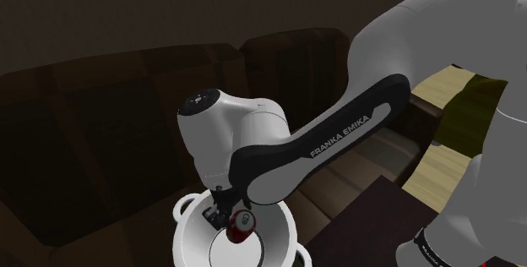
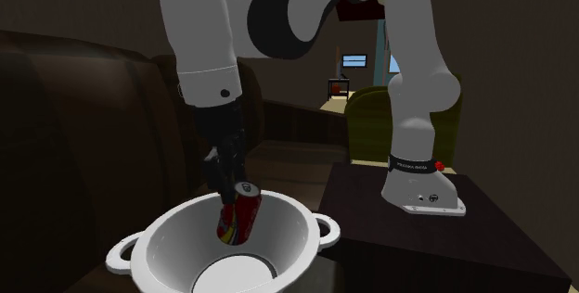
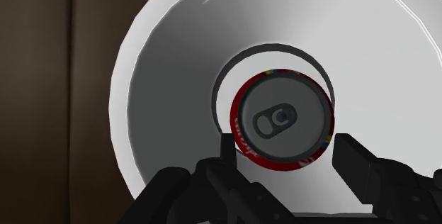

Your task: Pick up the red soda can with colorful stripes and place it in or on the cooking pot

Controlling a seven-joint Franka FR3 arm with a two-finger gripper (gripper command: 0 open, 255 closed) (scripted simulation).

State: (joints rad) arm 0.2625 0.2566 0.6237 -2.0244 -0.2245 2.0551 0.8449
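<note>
Wrist view looks straight down onto the grey top and pull tab of the red soda can with coloured stripes [image 3: 282, 120], which sits over the flat round floor of the white cooking pot [image 3: 177, 81]. The black two-finger gripper [image 3: 282, 144] has its fingers [image 3: 227, 150] about 1 can-width apart, 1 against each side of the can near its rim, so it clasps the can by the top.

Second exterior view adds the tilt. The can [image 2: 239, 217] leans inside the pot [image 2: 176, 235], top toward that view's right, with its lower end below the pot rim. I cannot tell whether the can touches the pot's inner wall. The pot's 2 loop handles show here, on opposite sides. The gripper [image 2: 228, 197] reaches the can's top from that view's left. The white arm base sits on the dark box stand [image 2: 482, 245], with an olive-green armchair [image 2: 371, 120] behind it.

Shoulder view shows the can [image 1: 241, 226] top-up inside the pot [image 1: 198, 244], 2 handles visible, with the gripper [image 1: 221, 215] touching it on that view's left. A dark brown sofa [image 1: 110, 122] lies behind the pot.

White Franka arm [image 1: 338, 130]: the forearm slopes down toward that view's left, the wrist bends, and the hand points steeply down into the pot.
</note>
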